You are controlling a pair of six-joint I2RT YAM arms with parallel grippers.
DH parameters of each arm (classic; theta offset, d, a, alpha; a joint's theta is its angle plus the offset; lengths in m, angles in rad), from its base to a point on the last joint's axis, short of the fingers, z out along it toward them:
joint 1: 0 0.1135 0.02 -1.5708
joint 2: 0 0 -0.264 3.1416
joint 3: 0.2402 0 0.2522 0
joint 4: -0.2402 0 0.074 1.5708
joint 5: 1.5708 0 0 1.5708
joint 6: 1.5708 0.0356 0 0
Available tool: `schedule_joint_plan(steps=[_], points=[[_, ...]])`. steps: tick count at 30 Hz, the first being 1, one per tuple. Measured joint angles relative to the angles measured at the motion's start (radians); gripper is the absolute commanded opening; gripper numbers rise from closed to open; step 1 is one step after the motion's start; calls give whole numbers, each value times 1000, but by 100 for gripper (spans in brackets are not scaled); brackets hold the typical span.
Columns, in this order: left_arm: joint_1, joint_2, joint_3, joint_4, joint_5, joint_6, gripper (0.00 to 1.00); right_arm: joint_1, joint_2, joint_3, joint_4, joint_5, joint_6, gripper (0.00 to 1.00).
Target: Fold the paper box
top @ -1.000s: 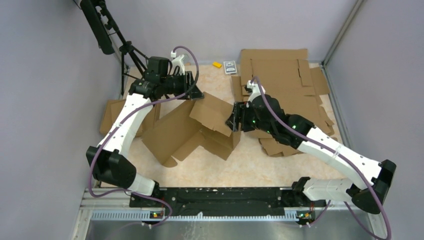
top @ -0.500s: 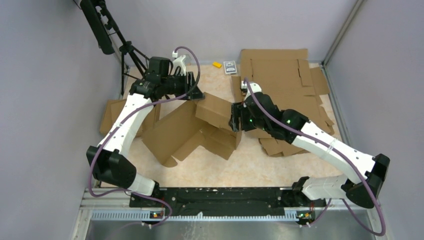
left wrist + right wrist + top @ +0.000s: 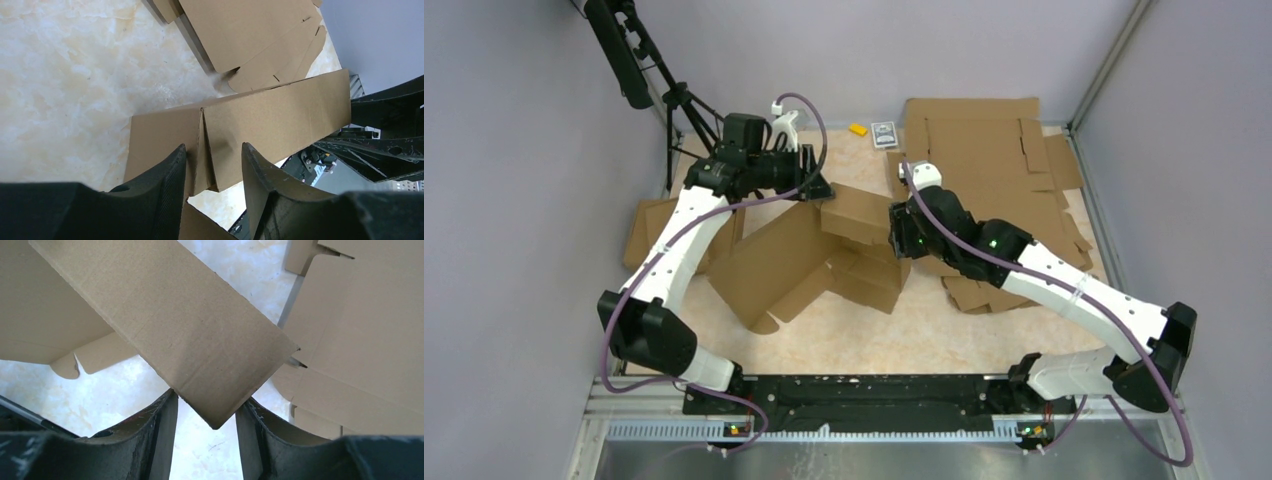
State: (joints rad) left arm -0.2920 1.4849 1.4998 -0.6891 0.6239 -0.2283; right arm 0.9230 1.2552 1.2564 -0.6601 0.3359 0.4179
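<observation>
Pale marbled worktop [image 3: 924,320], grey walls. Large brown corrugated paper box [image 3: 804,260] lay half-formed just left of the flat brown cardboard sheet stack [image 3: 984,150]. On the box's back edge, near its middle, the left tool [image 3: 214,147] was spread, straddling a doubled flap. Nearer the stack, the right tool [image 3: 206,397] was spread around a raised panel's corner. Likely best: brace left, tip the panel slowly along its crease.
</observation>
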Motion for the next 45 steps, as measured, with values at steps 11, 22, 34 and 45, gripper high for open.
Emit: schedule_joint_plan(steps=[11, 22, 34, 45], points=[[-12, 24, 33, -29, -40, -90, 45, 31, 0, -65, 92, 68, -82, 57], [-41, 24, 35, -40, -75, -184, 45, 54, 6, -66, 67, 166, -139, 70], [-45, 28, 39, -42, -90, -193, 45, 56, 15, -29, 2, 256, -163, 92], [-45, 45, 58, -50, -94, -192, 45, 64, 100, 49, 8, 269, -346, 92]])
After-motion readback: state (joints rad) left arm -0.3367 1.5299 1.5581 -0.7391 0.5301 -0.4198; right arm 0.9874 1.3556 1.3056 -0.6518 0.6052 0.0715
